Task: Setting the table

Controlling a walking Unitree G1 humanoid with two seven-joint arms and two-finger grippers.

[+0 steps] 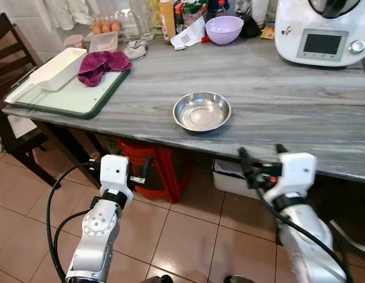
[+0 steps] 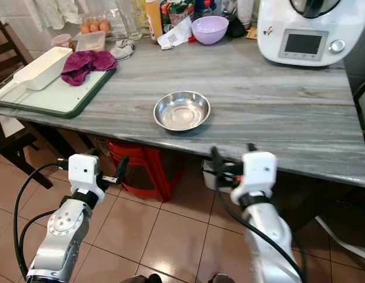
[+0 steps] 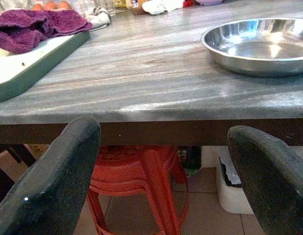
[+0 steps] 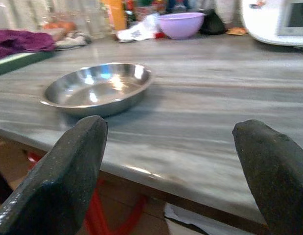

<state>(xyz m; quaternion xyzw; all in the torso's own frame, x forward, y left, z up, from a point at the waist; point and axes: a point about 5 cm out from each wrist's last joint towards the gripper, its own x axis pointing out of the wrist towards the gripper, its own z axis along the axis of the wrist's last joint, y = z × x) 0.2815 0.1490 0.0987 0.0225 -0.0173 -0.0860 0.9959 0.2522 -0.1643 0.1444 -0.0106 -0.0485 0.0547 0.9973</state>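
A shallow steel bowl (image 1: 201, 111) sits empty on the grey streaked table (image 1: 288, 106), near its front edge. My left gripper (image 1: 119, 165) is held in front of the table edge, left of the bowl. It is open and empty, with its fingers (image 3: 53, 186) spread wide. My right gripper (image 1: 262, 154) is at the table's front edge, right of the bowl, also open with nothing between its fingers (image 4: 68, 176). In the right wrist view the steel bowl (image 4: 97, 88) lies just ahead across the tabletop.
A green-rimmed white board (image 1: 70, 94) at the table's left holds a purple cloth (image 1: 101, 63) and a white container (image 1: 57, 68). A purple bowl (image 1: 224, 28) and a white kitchen machine (image 1: 324, 29) stand at the back. Red stools (image 1: 158, 168) are under the table, with a dark chair (image 1: 8, 53) at left.
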